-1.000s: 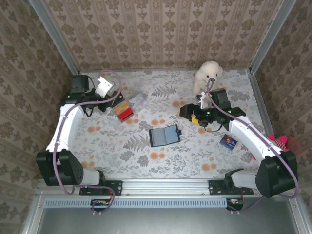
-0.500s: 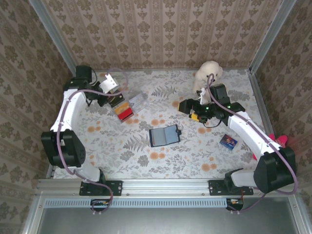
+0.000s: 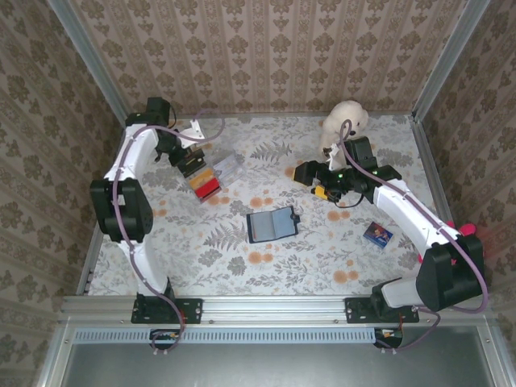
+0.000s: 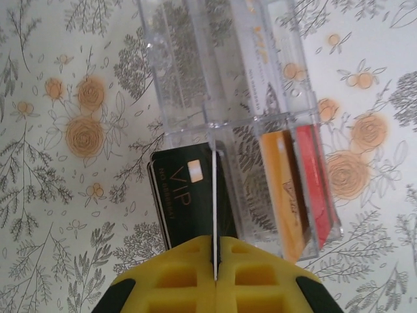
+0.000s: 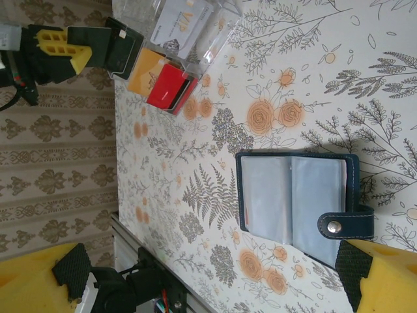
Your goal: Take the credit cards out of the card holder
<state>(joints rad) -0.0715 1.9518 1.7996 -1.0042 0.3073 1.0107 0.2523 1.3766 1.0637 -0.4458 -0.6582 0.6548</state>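
While the holder [image 3: 272,224] lies open at centre, pockets seemingly empty, the left gripper [image 4: 214,261] pinches the black card [image 4: 186,202] at the box [image 4: 215,59], ten o'clock; yellow card [image 4: 283,189] and red card [image 4: 317,176] inside. Right gripper [image 3: 313,181] spread, two o'clock. Cards: probably light, stiff, slick; best pinched by an edge.

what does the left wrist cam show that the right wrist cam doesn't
Left wrist: the VIP print on the black card, up close. Right wrist: the open card holder, grey pockets facing up, ahead of the open right tool. Both: the clear box holding the orange card and red card.
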